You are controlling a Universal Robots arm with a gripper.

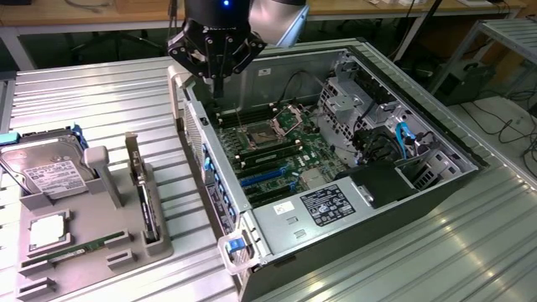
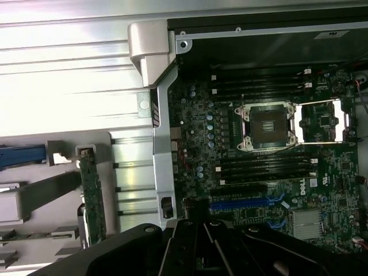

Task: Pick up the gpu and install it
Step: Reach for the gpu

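Note:
The gpu (image 1: 148, 207) stands edge-on as a thin dark slab in a grey holder (image 1: 109, 195) on the exterior view's left, beside the open computer case (image 1: 353, 207). In the wrist view the gpu (image 2: 92, 195) shows as a narrow green board in that holder. My gripper (image 1: 217, 88) hangs over the case's upper left corner, well away from the gpu. Its fingers are shut together and hold nothing. The wrist view has the gripper (image 2: 200, 227) just short of the motherboard's blue slot (image 2: 241, 202).
The grey holder also carries a silver hard drive (image 1: 46, 167), a square processor (image 1: 49, 229) and a green RAM stick (image 1: 80, 248). Inside the case are an open processor socket (image 1: 256, 132), blue slots (image 1: 264, 176) and blue cables (image 1: 403, 138). The table is ribbed metal.

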